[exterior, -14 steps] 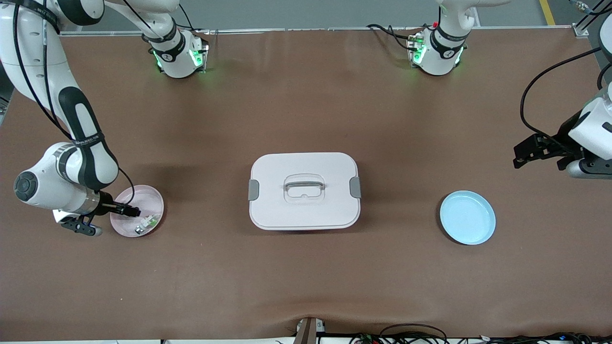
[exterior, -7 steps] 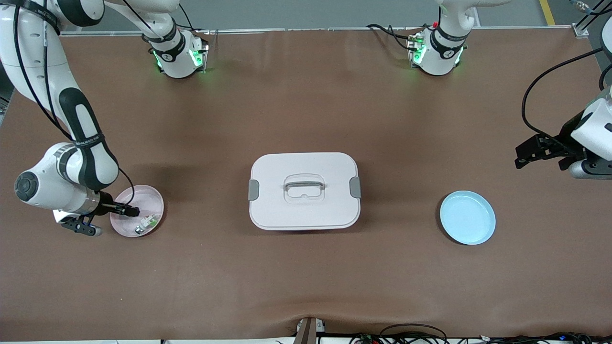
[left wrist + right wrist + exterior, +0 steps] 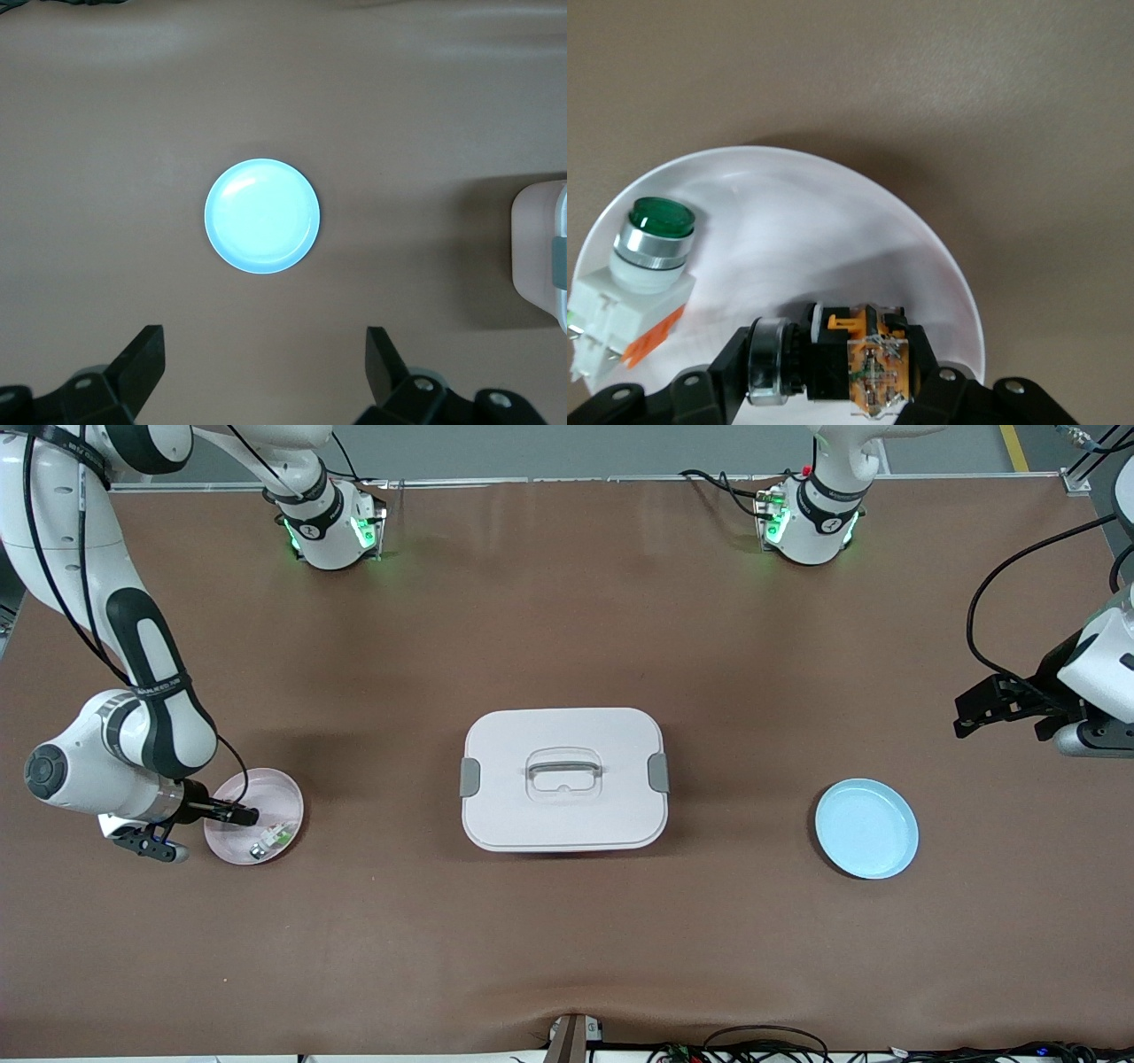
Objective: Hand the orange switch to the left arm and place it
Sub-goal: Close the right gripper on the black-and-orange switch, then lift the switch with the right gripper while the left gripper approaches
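Note:
The orange switch (image 3: 873, 363), a black block with orange parts and a silver ring, sits between the fingers of my right gripper (image 3: 833, 363). The gripper is shut on it at the pink plate (image 3: 815, 230). In the front view this gripper (image 3: 244, 815) is over the pink plate (image 3: 276, 795) at the right arm's end of the table. The white box (image 3: 563, 819) stands mid-table, and its edge shows in the left wrist view (image 3: 534, 257). My left gripper (image 3: 962, 715) is open and empty in the air at the left arm's end (image 3: 266, 372).
A green-and-white silver-ringed component (image 3: 651, 257) lies in the pink plate beside the switch, and it also shows in the front view (image 3: 276, 836). An empty blue plate (image 3: 866, 828) lies between the box and the left arm's end, and the left wrist view shows it (image 3: 262, 215).
My left gripper has not moved. My right gripper has just closed on the switch at the pink plate.

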